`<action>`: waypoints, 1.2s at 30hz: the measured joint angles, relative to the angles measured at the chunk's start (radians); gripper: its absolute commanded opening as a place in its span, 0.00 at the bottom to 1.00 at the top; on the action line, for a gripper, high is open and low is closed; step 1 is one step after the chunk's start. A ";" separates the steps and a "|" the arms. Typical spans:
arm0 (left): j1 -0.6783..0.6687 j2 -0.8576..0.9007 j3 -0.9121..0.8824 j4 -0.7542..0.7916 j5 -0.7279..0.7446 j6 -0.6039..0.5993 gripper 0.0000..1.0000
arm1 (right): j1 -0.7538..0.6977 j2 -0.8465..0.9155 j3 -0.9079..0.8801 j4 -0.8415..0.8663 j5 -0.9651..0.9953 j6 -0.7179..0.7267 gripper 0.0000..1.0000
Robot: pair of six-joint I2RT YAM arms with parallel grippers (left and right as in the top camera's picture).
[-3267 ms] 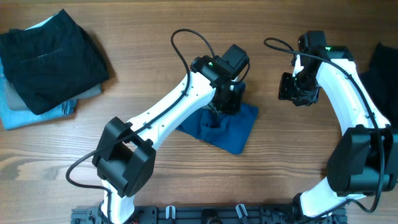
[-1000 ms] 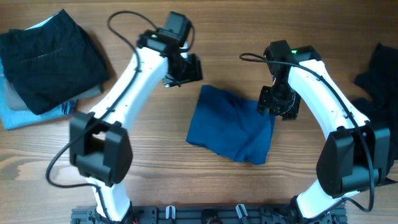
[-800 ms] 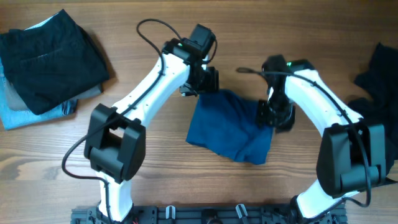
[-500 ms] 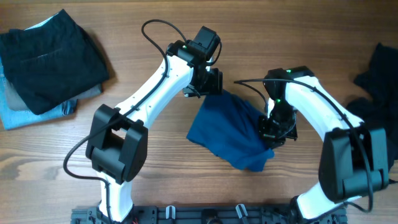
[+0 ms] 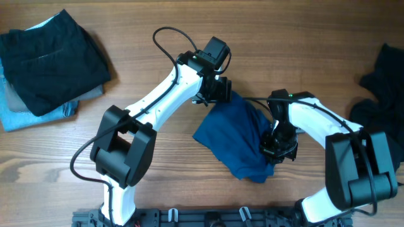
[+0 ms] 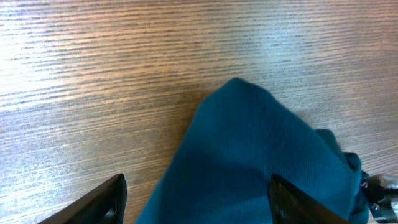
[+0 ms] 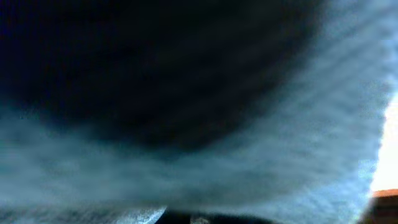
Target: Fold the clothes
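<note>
From above, the left pincer [image 5: 220, 94] sits at the far corner of the blue top [image 5: 235, 135], which spreads out from it toward the robot's base as a rumpled, roughly halved bundle. The right pincer [image 5: 278, 150] is down on the opposite edge, so the cloth lies between the two. Well off to the left pincer's outer side is a stack [image 5: 47, 60] of black, grey and light-blue pieces, which looks already folded. Beyond the right pincer, at the table [image 5: 158, 25] edge, a black heap [image 5: 382, 94] lies loose and unfolded. From the left wrist, the fingers [image 6: 109, 199] stand wide apart, with a raised peak of blue cloth running between them and ahead. They have not closed on it, so the pincer is open and grips nothing. Bare wood lies beyond and to its left. The right wrist shows only blurred blue fabric pressed close to the lens. I cannot tell whether that pincer is open or clamped on the cloth. My judgement is that the task is partway: one stack is done, the blue top is mid-fold and needs squaring and flattening, and the black heap has not been started.
</note>
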 measured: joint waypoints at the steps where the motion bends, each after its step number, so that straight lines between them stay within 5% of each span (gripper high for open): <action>1: 0.000 0.003 0.000 0.004 0.000 0.000 0.74 | 0.000 -0.011 -0.010 0.015 -0.002 0.025 0.09; 8: 0.000 0.068 0.000 0.005 0.000 0.000 0.76 | 0.000 -0.034 -0.032 0.066 0.005 0.119 0.10; 13: 0.001 0.080 -0.003 -0.179 -0.010 -0.002 0.74 | -0.017 -0.062 -0.045 0.150 0.019 0.131 0.15; 19: 0.037 0.080 -0.004 -0.309 -0.037 -0.120 0.74 | -0.095 -0.032 0.040 0.593 0.135 -0.035 0.15; 27: 0.040 -0.015 -0.006 -0.285 -0.061 -0.270 0.78 | -0.113 -0.018 0.185 0.415 0.238 -0.241 0.29; 30: 0.040 -0.076 -0.006 -0.283 -0.079 -0.282 0.78 | -0.114 -0.019 0.232 0.370 0.246 -0.275 0.46; 36: 0.039 -0.079 -0.007 -0.246 -0.083 -0.283 0.84 | -0.114 -0.053 0.348 0.499 0.232 -0.381 0.53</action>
